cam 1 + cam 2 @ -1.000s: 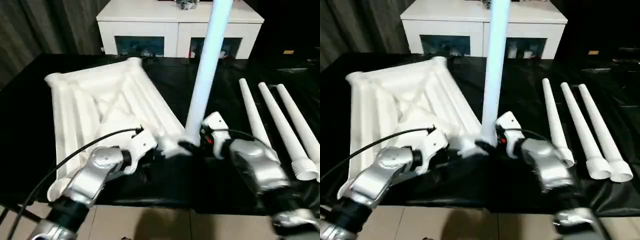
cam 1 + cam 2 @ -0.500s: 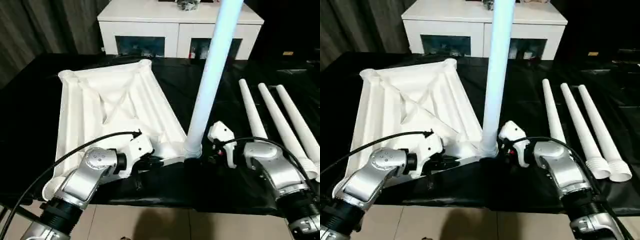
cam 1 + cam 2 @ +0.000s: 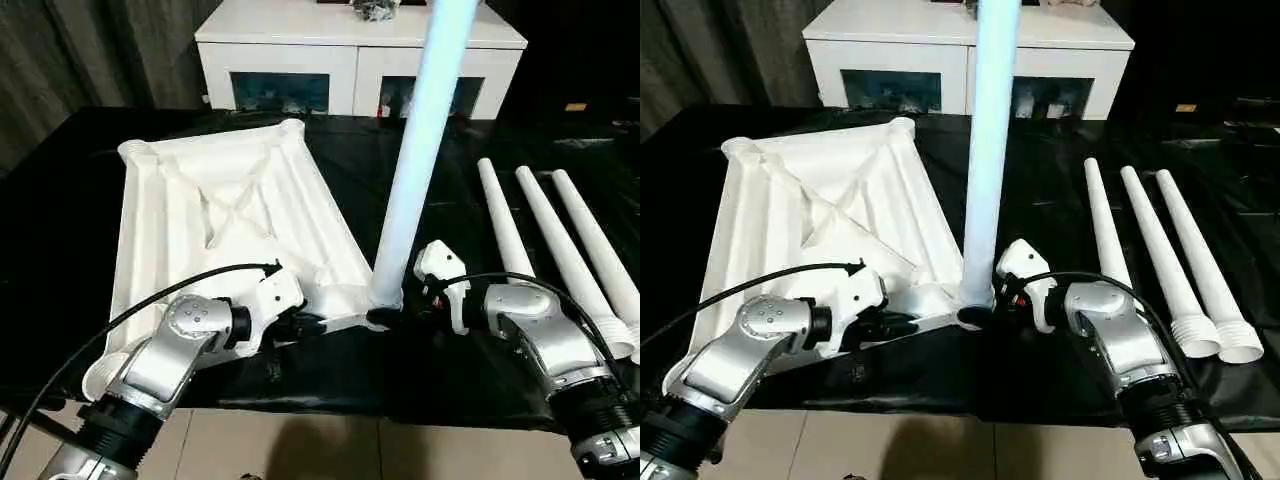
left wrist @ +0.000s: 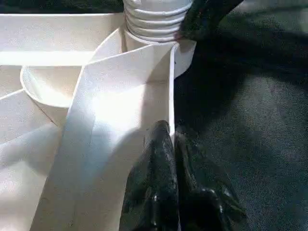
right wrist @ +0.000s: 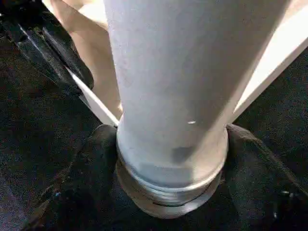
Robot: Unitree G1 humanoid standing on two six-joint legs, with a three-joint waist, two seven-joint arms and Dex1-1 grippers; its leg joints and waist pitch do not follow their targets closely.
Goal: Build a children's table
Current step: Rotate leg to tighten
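The two head cameras look forward and down from up high, over both silver arms, and see almost the same scene. Each wrist camera sits very close, looking along its own fingers. Both see the standing leg (image 5: pixel 168 96) by the table top (image 4: pixel 96 120).

The upright white tapered plastic leg (image 3: pixel 412 170) runs out past the top edge of both head views, so its upper end cannot be seen. Its ribbed foot is partly covered by the right gripper (image 5: pixel 168 192), whose two black fingers (image 5: pixel 77 178) wrap its sides, hiding the seam where it meets the corner socket of the white ribbed plastic table top (image 3: pixel 215 215). The near edge of that top is masked by the silver left forearm (image 3: pixel 175 350). The left gripper (image 4: pixel 173 144) pinches a thin rib, concealing it there. Small objects on the white cabinet (image 3: pixel 300 45) are cropped and too small to identify.
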